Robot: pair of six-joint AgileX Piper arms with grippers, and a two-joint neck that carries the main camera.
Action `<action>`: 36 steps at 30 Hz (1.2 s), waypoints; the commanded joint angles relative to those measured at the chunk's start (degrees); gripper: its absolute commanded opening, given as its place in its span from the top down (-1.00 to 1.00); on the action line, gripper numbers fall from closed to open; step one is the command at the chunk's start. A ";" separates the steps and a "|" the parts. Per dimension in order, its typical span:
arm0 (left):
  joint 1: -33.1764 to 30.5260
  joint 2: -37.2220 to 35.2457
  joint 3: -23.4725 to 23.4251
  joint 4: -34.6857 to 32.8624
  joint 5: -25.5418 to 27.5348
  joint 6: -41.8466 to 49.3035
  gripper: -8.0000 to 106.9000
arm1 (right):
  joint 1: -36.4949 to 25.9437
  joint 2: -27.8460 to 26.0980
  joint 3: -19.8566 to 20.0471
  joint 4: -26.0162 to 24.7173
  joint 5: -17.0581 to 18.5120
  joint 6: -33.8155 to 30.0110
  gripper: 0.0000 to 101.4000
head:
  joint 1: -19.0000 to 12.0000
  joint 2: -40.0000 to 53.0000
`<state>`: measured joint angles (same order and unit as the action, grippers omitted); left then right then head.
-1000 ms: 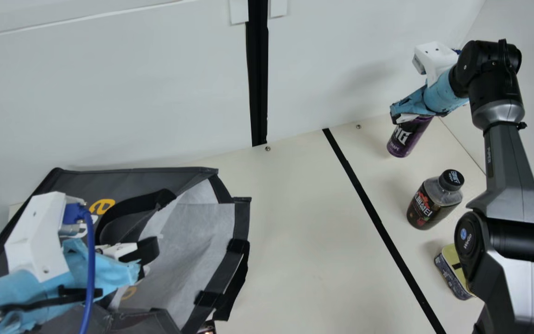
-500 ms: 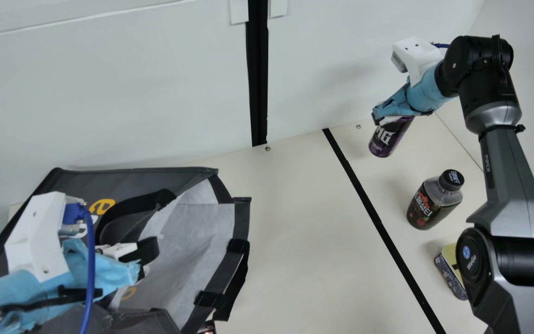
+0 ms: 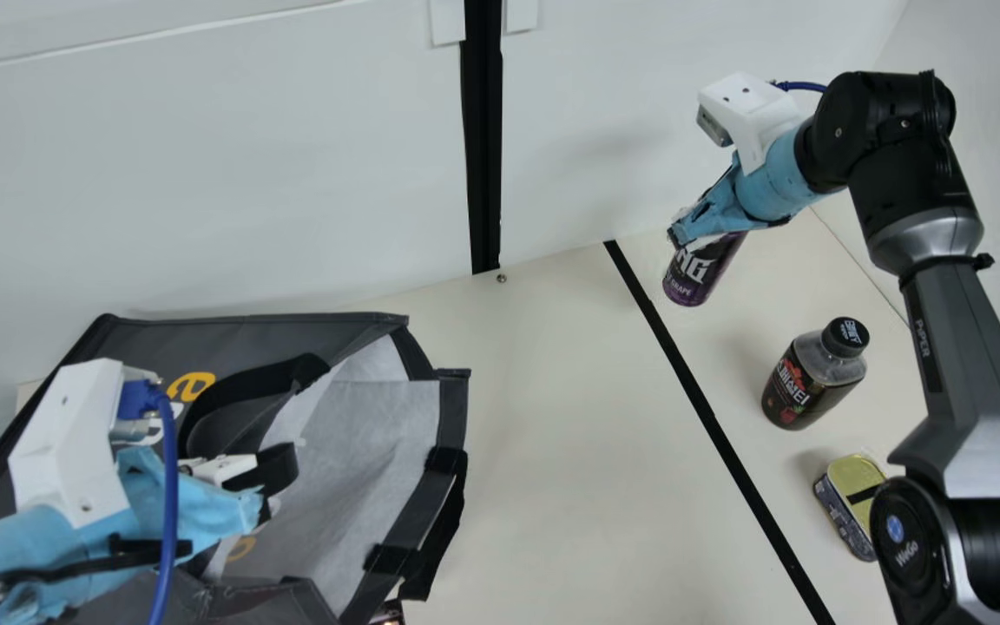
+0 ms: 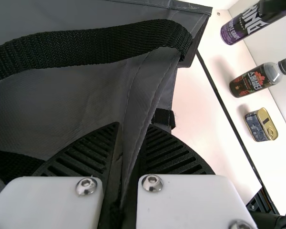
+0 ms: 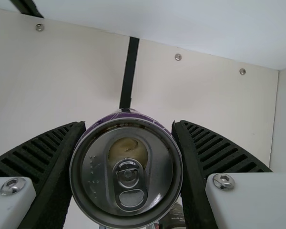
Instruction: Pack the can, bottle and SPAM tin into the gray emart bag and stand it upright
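In the main view my right gripper holds the purple can by its top, tilted and raised near the back wall. The can's lid lies between the ribbed pads of my right gripper in its wrist view. At the left, my left gripper is at the mouth of the gray bag, which lies with its opening toward the right. My left gripper is closed on a fold of the bag's edge. The bottle stands upright; the SPAM tin lies nearer the front.
A black tape line crosses the table between the bag and the bottle. Behind stands a white wall with a black vertical strip. The bag's black handle loops over its side. Bare table stretches right of the bag.
My right arm has moved left with the can, carrying it toward the tape line. More of the SPAM tin is uncovered by the arm. My left arm and the bag have stayed still.
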<state>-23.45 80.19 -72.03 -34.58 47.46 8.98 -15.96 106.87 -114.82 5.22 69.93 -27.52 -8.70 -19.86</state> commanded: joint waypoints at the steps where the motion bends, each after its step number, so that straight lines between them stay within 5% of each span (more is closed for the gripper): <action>1: 0.00 0.00 0.00 0.00 0.00 0.00 1.00 | 0.45 -1.07 1.01 0.09 -0.03 -0.43 1.00 | -1.30 -0.14; 23: 0.00 0.00 0.00 0.00 0.00 0.00 1.00 | 5.90 -12.01 13.67 3.35 -0.03 -3.90 1.00 | -1.30 -0.14; 36: 0.00 0.00 0.00 0.00 0.00 0.00 1.00 | 9.04 -16.83 20.94 7.05 -0.03 -12.02 1.00 | -1.30 -0.14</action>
<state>-23.45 80.19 -72.03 -34.58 47.46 8.98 -7.03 90.23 -94.49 11.97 69.89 -38.29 -8.70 -19.95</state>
